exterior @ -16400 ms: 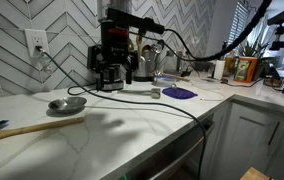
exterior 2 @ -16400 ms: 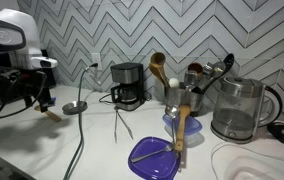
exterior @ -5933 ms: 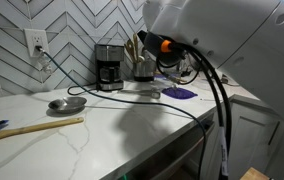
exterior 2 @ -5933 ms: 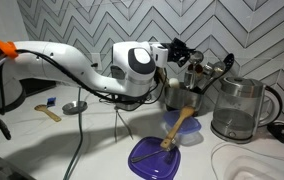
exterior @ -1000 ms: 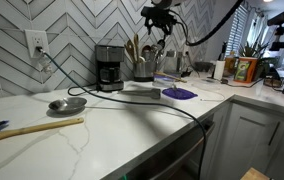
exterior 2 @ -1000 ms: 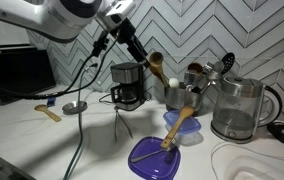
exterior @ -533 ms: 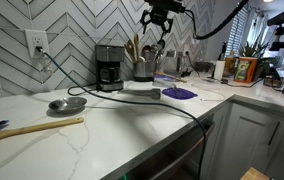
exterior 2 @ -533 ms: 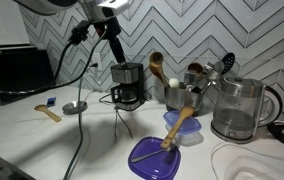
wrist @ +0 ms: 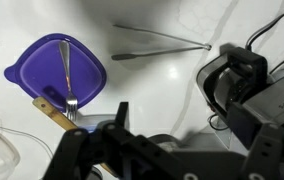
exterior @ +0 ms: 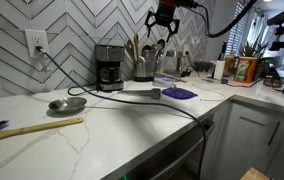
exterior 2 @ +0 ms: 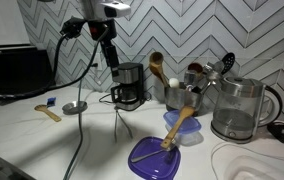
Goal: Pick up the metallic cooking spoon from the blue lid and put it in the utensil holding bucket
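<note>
The metallic cooking spoon (wrist: 67,78) lies on the round blue lid (wrist: 56,70), with a wooden spoon (wrist: 54,112) resting on the lid's edge. The lid also shows in both exterior views (exterior 2: 154,156) (exterior: 179,92). The utensil bucket (exterior 2: 179,97) (exterior: 142,68) stands against the backsplash, full of utensils. My gripper (exterior: 163,27) hangs high above the counter near the bucket, open and empty. In the wrist view its dark fingers (wrist: 182,135) fill the lower edge, far above the lid.
A black coffee maker (exterior: 108,67) (exterior 2: 128,84) stands beside the bucket. A glass kettle (exterior 2: 238,108) is at one end. Metal tongs (wrist: 162,45) lie on the counter. A metal bowl (exterior: 67,103) and a wooden spatula (exterior: 32,128) lie farther along. A black cable (exterior: 172,105) crosses the counter.
The arm has swung sideways high above the counter over the last second. The gripper stays open and empty. The spoon and lid have not moved.
</note>
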Available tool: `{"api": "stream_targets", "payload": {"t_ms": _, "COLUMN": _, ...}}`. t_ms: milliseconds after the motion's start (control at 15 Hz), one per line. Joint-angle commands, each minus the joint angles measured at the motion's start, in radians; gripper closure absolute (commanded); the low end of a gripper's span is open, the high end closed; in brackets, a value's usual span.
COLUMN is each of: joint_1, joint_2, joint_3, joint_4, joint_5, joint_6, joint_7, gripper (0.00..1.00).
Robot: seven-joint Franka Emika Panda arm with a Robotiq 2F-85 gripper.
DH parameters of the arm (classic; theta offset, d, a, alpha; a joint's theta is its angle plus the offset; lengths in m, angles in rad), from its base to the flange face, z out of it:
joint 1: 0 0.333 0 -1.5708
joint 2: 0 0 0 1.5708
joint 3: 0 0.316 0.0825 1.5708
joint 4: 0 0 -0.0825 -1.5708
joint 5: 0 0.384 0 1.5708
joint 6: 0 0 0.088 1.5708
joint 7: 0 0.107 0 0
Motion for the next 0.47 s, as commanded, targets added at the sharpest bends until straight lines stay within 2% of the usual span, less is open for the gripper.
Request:
{"api": "stream_targets", "payload": {"t_ms": 0, "joint_1": -0.050, "joint_2": 0.003, "joint_3": 0.041, "joint_4": 0.006, "joint_5": 0.008, "joint_6": -0.029, "joint_7": -0.033, "gripper": 0.00}}
{"api": "stream_targets", "payload": {"t_ms": 400, "joint_1": -0.060, "joint_2": 0.003, "joint_3": 0.044, "joint_4": 0.008, "joint_5": 0.007, "joint_6": -0.059, "joint_7": -0.071, "gripper": 0.00}}
